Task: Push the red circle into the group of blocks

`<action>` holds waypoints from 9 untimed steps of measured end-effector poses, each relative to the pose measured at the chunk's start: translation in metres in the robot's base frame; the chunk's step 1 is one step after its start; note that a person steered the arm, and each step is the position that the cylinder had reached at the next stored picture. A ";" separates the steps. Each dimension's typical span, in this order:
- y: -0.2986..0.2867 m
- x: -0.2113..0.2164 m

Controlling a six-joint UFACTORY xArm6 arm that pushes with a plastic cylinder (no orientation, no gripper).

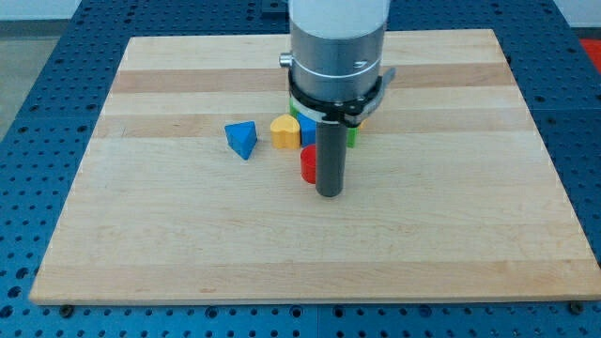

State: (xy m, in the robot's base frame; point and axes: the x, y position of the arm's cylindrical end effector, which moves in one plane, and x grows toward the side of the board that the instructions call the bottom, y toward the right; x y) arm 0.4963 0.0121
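The red circle sits near the board's middle, partly hidden behind my rod. My tip rests on the board just to the right of and below the red circle, touching or nearly touching it. Above the red circle lies the group: a yellow heart-shaped block, a blue block and a green block, the last two mostly hidden by the arm. A blue triangle lies apart to the view's left of the group.
The wooden board lies on a blue perforated table. The arm's grey cylinder hides the board's top middle and part of the group.
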 end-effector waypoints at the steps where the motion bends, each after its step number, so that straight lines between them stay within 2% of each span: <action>1: -0.017 0.002; 7: -0.012 -0.042; 9: -0.080 -0.029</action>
State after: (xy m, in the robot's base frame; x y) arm 0.4677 -0.0682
